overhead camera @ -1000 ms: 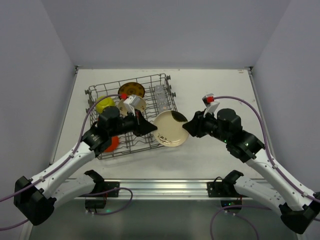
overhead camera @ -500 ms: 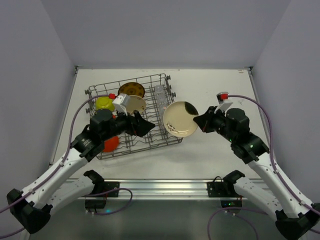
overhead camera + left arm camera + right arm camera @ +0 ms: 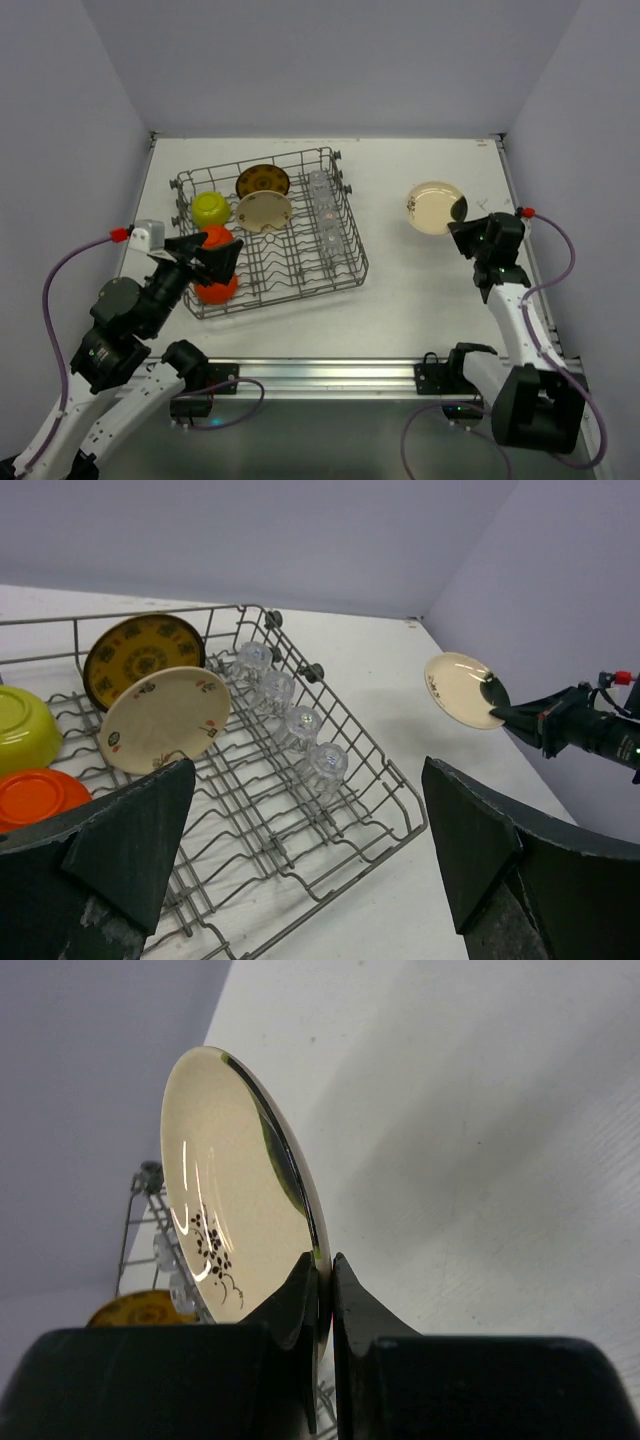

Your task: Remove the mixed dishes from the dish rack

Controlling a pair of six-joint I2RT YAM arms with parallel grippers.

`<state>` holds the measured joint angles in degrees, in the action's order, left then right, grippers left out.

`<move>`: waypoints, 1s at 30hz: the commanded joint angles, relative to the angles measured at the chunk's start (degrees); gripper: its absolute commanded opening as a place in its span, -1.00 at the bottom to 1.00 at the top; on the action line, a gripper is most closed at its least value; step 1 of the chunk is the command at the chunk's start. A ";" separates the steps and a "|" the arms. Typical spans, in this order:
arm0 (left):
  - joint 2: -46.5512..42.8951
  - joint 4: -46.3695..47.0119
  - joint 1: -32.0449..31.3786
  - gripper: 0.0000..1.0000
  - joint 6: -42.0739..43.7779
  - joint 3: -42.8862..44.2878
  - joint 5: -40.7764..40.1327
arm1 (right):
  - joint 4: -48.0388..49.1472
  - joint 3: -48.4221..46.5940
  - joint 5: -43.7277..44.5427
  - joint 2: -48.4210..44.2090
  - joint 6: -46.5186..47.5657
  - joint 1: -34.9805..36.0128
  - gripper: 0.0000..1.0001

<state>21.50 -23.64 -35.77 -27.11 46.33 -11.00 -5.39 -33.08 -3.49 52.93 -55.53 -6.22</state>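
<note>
The grey wire dish rack [image 3: 343, 281] sits left of centre. In it stand a brown-gold plate [image 3: 262, 180], a cream plate [image 3: 264, 211], a lime-yellow bowl [image 3: 210, 208], two orange bowls [image 3: 215, 288] and a row of clear glass cups [image 3: 322, 215]. My left gripper [image 3: 205, 256] hovers wide open over the rack's near left corner, holding nothing [image 3: 305, 860]. My right gripper [image 3: 460, 210] is shut on the rim of another cream plate [image 3: 432, 207], held face up above the table right of the rack. The right wrist view shows the jaws pinching that plate [image 3: 225, 1190].
The table's right edge and wall [image 3: 560, 200] are close to the right arm. The rack's near corner rim [image 3: 400, 815] lies below my left fingers. White table surface [image 3: 400, 290] stretches between the rack and the right arm.
The left gripper let go of the cream plate, opened wide and drew back to the near left. The right gripper closed on the plate and carried it away to the right.
</note>
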 commanded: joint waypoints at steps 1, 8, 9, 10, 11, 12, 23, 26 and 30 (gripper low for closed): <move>-4.70 -0.71 0.00 1.00 5.31 -3.95 -3.05 | 11.63 0.04 3.47 7.52 -13.29 -1.78 -1.00; -11.21 -0.27 0.00 1.00 6.02 -9.24 -4.38 | 11.27 -9.27 6.13 25.19 -13.03 -1.87 -1.00; -11.21 -0.09 0.00 1.00 5.93 -9.76 -4.64 | 11.89 -10.07 5.34 27.12 -12.42 -1.87 -1.00; -11.21 -0.01 0.00 1.00 5.67 -10.02 -4.90 | 12.24 -10.94 4.81 30.71 -12.41 -1.87 -1.00; -10.78 0.00 -0.09 1.00 5.67 -10.29 -4.47 | 12.68 -12.52 4.37 32.57 -12.24 -1.87 -1.00; -10.34 -0.09 -0.09 1.00 5.84 -10.12 -3.85 | 13.64 -13.23 3.84 34.24 -11.54 -1.87 -1.00; -10.95 0.61 0.00 1.00 6.55 -10.55 -2.53 | 15.67 -20.09 -0.99 48.31 -12.59 -2.04 -0.87; -9.99 0.79 0.00 1.00 6.72 -10.55 -2.18 | 14.36 -23.07 -2.05 51.03 -13.02 -2.13 -0.85; -8.67 0.70 0.00 1.00 6.90 -10.38 -1.57 | 11.03 -29.12 -4.42 55.61 -14.52 -2.92 -0.78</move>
<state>11.46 -24.88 -35.77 -21.67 36.03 -13.43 5.65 -56.84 -5.58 105.91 -67.88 -8.21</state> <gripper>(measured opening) 0.997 0.105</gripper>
